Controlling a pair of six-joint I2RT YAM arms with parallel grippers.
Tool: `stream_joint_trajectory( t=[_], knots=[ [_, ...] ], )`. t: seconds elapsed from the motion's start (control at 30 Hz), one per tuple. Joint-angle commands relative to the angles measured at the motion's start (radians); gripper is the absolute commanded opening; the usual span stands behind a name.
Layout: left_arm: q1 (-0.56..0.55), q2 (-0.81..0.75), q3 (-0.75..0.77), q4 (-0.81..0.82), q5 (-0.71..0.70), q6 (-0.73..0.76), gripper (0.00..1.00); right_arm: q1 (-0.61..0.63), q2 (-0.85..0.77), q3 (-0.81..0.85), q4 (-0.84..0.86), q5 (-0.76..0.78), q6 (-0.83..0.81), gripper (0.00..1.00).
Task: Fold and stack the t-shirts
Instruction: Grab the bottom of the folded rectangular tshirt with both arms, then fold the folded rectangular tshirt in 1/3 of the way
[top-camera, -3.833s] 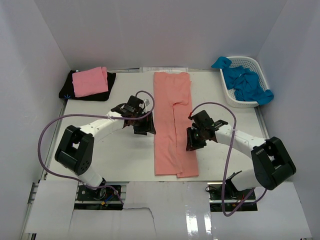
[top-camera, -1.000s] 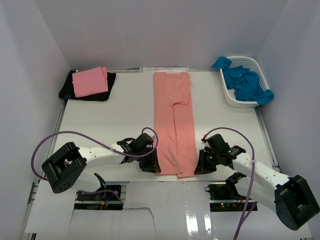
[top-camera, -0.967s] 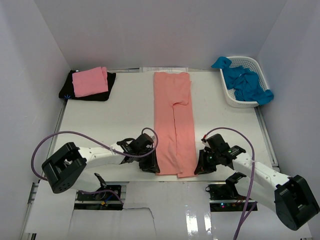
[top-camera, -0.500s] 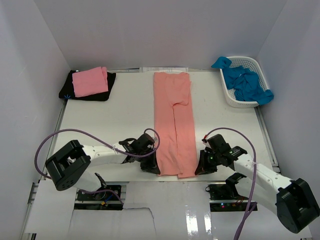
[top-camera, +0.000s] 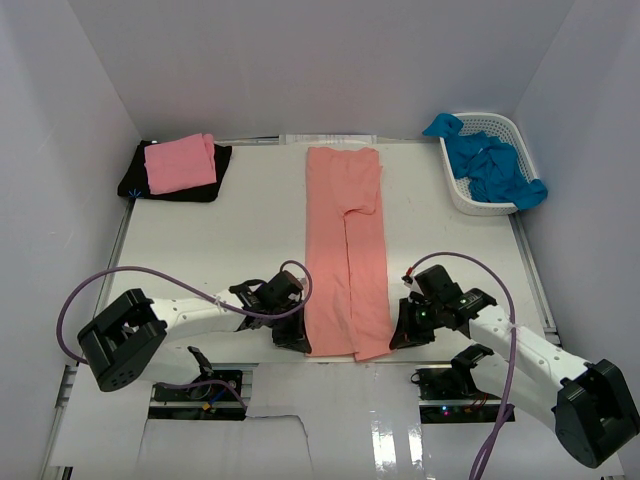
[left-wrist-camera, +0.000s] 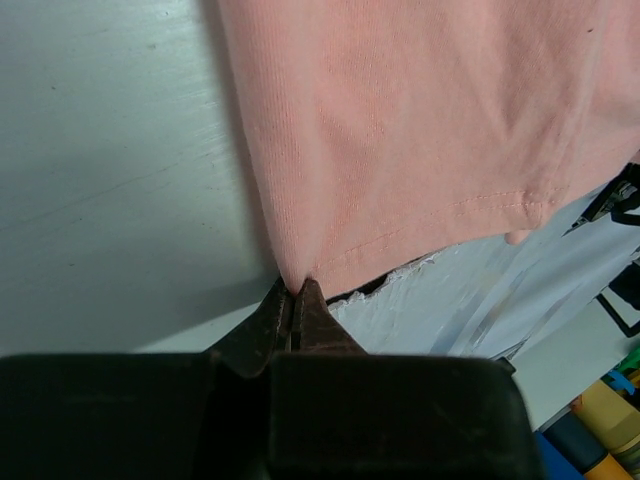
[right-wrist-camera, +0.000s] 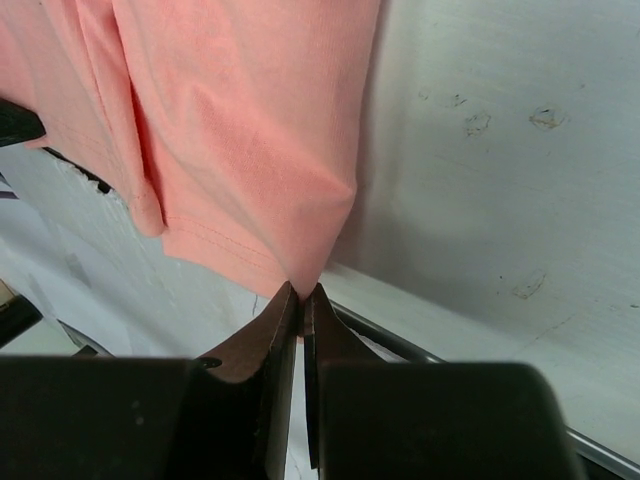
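- The salmon shirt (top-camera: 345, 240) lies as a long narrow strip down the middle of the table (top-camera: 220, 240). Its length runs from the near edge to the far edge, with the hem at the near edge.
- The left gripper (left-wrist-camera: 293, 300) is clenched on the hem's left corner, and the right gripper (right-wrist-camera: 300, 298) is pinched tight on its right corner.
- Each arm is equally close, and all the cloth stretches away from the jaws toward the far edge.
- I'd guess the hem gets lifted and carried along that length.
- Bare table flanks the strip. The pink shirt (top-camera: 180, 163) lies on the black shirt (top-camera: 130, 180) in the far left corner. The basket (top-camera: 468, 203) of blue shirts (top-camera: 495, 165) is at the far right corner, well apart.
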Motion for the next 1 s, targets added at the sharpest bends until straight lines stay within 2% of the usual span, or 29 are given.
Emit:
stream_joint_trajectory(
  t=[0.0, 0.17, 0.47, 0.77, 0.97],
  knots=[
    [-0.006, -0.006, -0.001, -0.053, -0.036, 0.012, 0.00, -0.003, 0.000, 0.003, 0.006, -0.033, -0.010, 0.08],
    [-0.007, 0.010, 0.030, -0.050, -0.034, 0.014, 0.00, -0.001, 0.006, -0.009, 0.034, -0.082, 0.000, 0.08],
    [-0.006, 0.013, 0.022, -0.025, -0.010, 0.002, 0.00, 0.003, -0.020, -0.138, 0.129, -0.126, 0.053, 0.08],
    [-0.004, -0.038, 0.090, -0.126, -0.019, 0.015, 0.00, 0.002, -0.026, 0.003, -0.012, -0.097, 0.004, 0.08],
    [0.019, -0.099, 0.113, -0.153, 0.007, 0.012, 0.00, 0.002, -0.008, 0.043, -0.009, -0.116, -0.015, 0.08]
  ],
)
